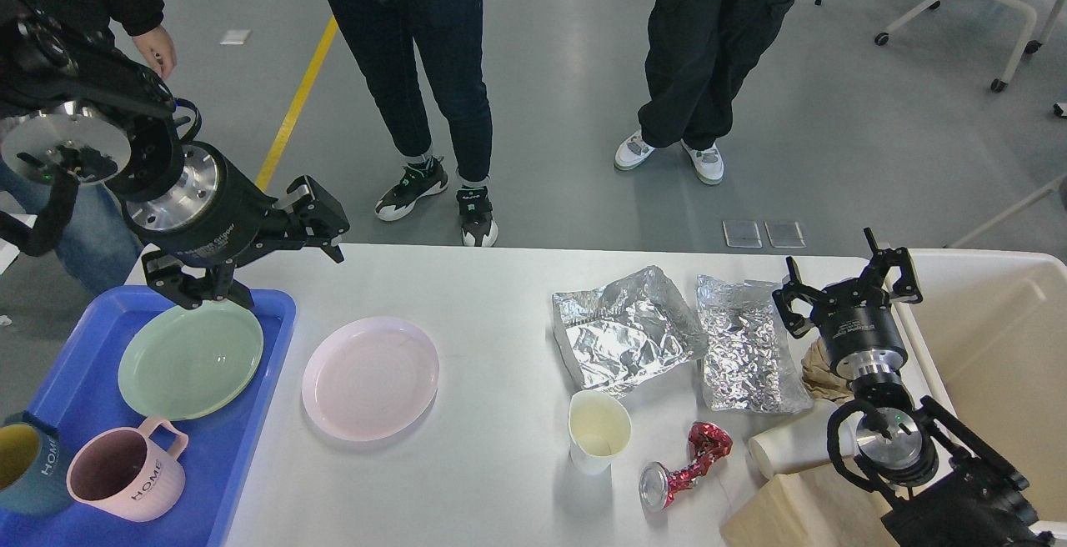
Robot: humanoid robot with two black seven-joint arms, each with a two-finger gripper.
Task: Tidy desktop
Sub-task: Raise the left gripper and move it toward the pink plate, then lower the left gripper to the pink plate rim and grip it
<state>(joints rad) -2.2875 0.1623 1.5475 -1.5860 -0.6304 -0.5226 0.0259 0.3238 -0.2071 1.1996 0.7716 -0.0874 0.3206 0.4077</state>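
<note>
Grey workshop floor, bystanders' legs along the far edge, and in front of us the desktop [492, 297], a wide white top spanning nearly the whole view. On its left sits a blue tray [242, 447] holding a green plate [190, 358] and mugs; a pink plate [370, 378] lies on the bare top just beside it. The left gripper [275, 259] hovers above the tray's far corner, jaws spread wide and empty. The right gripper [846, 284] hangs just right of the foil sheets [675, 334], fingers splayed open, holding nothing. The pink plate looks like the next pick (my guess): come down on its near rim, pinch the lip shallowly, lift level. A cream bin [984, 280] waits right for the crushed can [683, 464] and paper cup [598, 430].
</note>
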